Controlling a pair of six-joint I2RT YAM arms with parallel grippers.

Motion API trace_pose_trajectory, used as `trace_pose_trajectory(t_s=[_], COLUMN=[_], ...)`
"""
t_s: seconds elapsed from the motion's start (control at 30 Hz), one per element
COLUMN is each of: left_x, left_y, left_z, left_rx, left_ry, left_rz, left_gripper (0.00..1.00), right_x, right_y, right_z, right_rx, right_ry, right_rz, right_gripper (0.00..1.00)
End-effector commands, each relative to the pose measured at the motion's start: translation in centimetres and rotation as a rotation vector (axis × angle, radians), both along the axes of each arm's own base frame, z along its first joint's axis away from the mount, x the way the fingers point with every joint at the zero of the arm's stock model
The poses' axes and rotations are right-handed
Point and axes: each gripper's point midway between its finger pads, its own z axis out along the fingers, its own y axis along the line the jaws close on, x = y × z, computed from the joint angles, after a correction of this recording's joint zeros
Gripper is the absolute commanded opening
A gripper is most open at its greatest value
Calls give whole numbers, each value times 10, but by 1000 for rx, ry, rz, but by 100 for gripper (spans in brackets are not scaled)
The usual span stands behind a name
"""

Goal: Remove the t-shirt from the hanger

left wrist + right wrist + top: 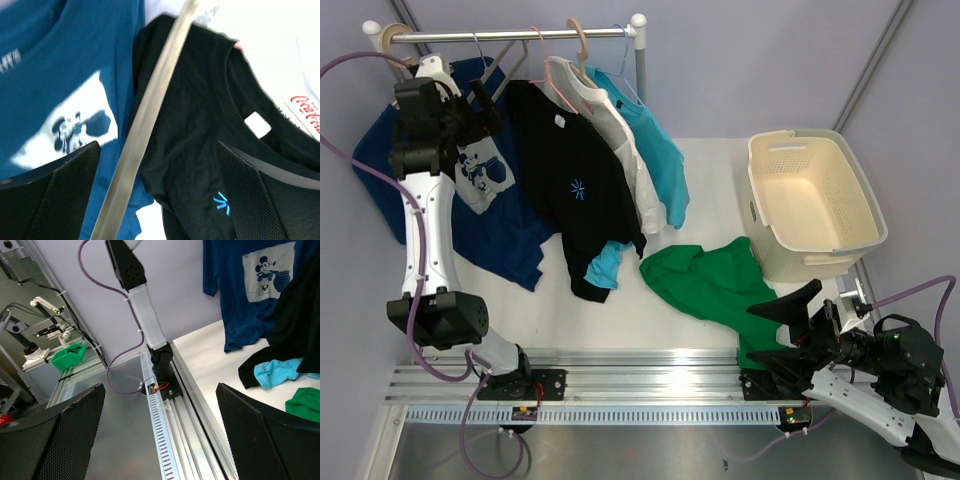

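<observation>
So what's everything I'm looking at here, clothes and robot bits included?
green t-shirt: 1, bright green, crumpled on the table beside the basket
grey hanger: 1, grey-brown, bare, at the rail's left
dark blue t-shirt: 1, pale cartoon print, hanging far left
black t-shirt: 1, small blue mark, hanging next along
white t-shirt: 1, hanging behind the black one
turquoise t-shirt: 1, hanging rightmost
basket: 1, cream, right of the table
rail: 1, metal, across the back
left hand: 1, black, open, raised at the hanger
right hand: 1, black, open, raised at the near edge
</observation>
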Motion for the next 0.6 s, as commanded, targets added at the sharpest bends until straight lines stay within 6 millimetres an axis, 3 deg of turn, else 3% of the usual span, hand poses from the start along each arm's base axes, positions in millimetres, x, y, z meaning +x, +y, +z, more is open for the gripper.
trace_pose_trajectory(t_s=[0.0, 0.07, 0.1, 0.17, 0.2, 0.23, 0.27, 0.3, 0.37, 0.4, 0.47, 0.5, 0.57], left_x=[-25, -49, -55, -76, -80, -87, -100, -106, -121, -139, -154, -170, -180], left_y=[6, 13, 15, 18, 18, 16, 11, 6, 0, -5, -18, -24, -38], left_z=[24, 29, 5, 0, -25, -31, -27, -43, -44, -30, -42, -33, -49], left_rx=[-37, -33, -48, -53, -69, -80, -106, -128, -153, -170, -218, -228, -256], left_ry=[-82, -102, -53, -55, -6, 4, -22, 3, -24, -83, -88, -135, -113], left_rz=[89, 160, 182, 236, 247, 249, 253, 237, 230, 232, 193, 172, 111], left_gripper=[99, 99, 99, 99, 99, 99, 99, 99, 99, 99, 99, 99, 99], right_x=[12, 17, 28, 47, 62, 71, 85, 94, 107, 116, 129, 138, 145], right_y=[-2, 0, 1, -4, -3, -8, -22, -19, -33, -30, -41, -34, -30], right_z=[4, 1, -2, -4, -10, -19, -8, -21, -9, -14, -7, -14, -10], right_rx=[1, -18, -35, -44, -79, -114, -98, -173, -177, -225, -248, -305, -347], right_ry=[-4, 15, 36, 94, 138, 209, 245, 300, 334, 353, 370, 384, 390], right_rz=[-67, -87, -133, -242, -312, -374, -483, -529, -642, -684, -794, -828, -863], right_gripper=[99, 99, 99, 100, 100, 100, 99, 99, 99, 99, 99, 99, 99])
